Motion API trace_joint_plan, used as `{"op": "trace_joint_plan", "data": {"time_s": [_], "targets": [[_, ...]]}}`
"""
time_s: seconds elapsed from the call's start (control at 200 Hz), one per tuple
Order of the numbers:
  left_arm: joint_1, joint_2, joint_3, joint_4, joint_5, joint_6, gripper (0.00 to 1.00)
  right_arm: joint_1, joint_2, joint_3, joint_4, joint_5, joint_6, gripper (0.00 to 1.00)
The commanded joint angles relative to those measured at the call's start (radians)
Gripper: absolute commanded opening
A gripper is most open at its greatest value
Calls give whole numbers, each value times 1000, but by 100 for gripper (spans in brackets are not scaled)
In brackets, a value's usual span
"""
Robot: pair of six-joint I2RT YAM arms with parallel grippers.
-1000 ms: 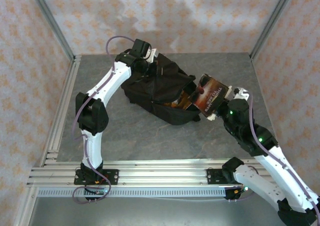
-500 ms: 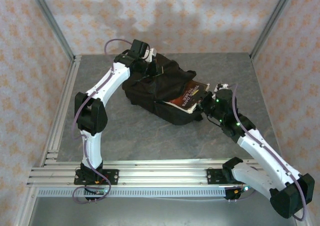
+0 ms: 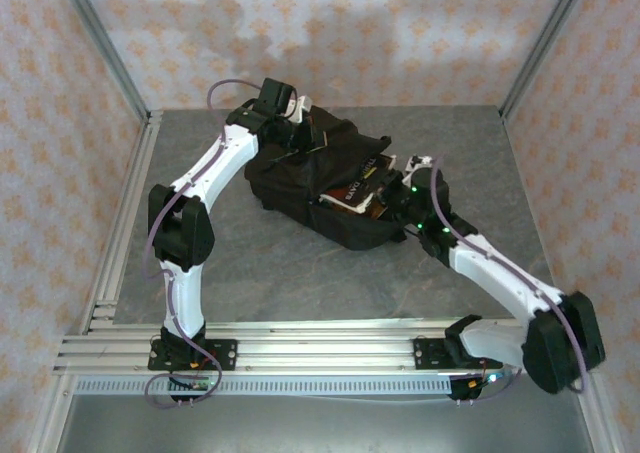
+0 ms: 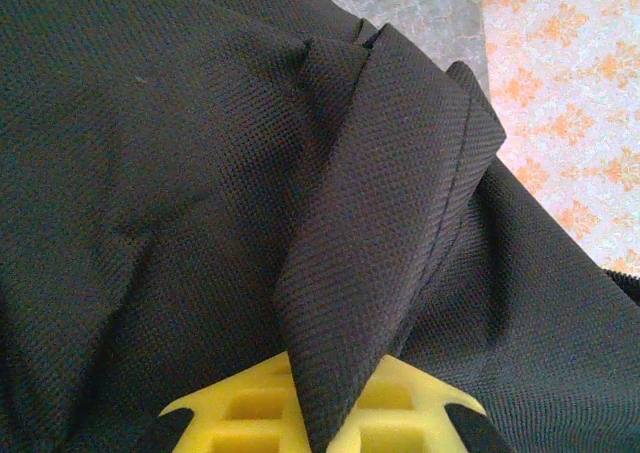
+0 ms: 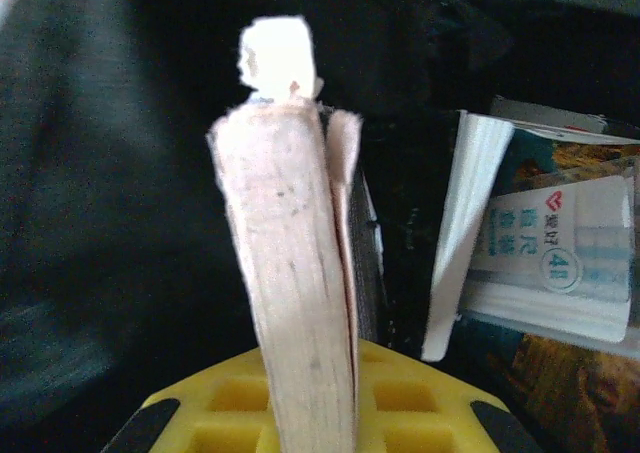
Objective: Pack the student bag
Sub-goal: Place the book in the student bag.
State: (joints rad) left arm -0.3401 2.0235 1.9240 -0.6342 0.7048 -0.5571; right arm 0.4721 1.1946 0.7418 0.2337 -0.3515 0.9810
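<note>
The student bag [image 3: 300, 188], a large black backpack, lies on its side in the middle of the table. My left gripper [image 3: 298, 141] is shut on a fold of its top fabric [image 4: 380, 203], which runs down between the yellow jaws of the left gripper [image 4: 325, 428] and holds the mouth up. My right gripper [image 3: 397, 187] is at the bag's right-hand opening, shut on a dark-covered book [image 3: 360, 183] that lies partly inside. In the right wrist view the book's page edge [image 5: 295, 293] stands between the jaws of the right gripper [image 5: 312, 418], with the bag's dark interior [image 5: 100, 223] behind.
Other books [image 5: 540, 263] lie inside the bag, to the right of the held one. Grey tabletop [image 3: 300, 268] surrounds the bag. Aluminium rails [image 3: 300, 338] run along the near edge, and patterned walls with corner posts [image 3: 105, 53] close in the sides.
My right arm has swung left and lowered the book from a tilted position outside the bag into its opening. The left gripper has kept its hold on the fabric, shifting slightly.
</note>
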Motion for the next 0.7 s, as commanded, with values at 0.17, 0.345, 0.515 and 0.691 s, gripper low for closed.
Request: {"op": "trace_joint_plan", "data": {"time_s": [0.17, 0.345, 0.515, 0.691], "targets": [[-5, -89, -23, 155, 119, -89, 0, 3, 317, 92, 246, -76, 8, 17], [-5, -99, -74, 171, 86, -113, 0, 7, 345, 130, 126, -88, -93, 63], [-8, -106, -122, 175, 33, -118, 0, -1, 164, 80, -139, 95, -185, 77], [-19, -90, -136, 149, -11, -99, 0, -1, -75, -7, -328, 304, -206, 74]]}}
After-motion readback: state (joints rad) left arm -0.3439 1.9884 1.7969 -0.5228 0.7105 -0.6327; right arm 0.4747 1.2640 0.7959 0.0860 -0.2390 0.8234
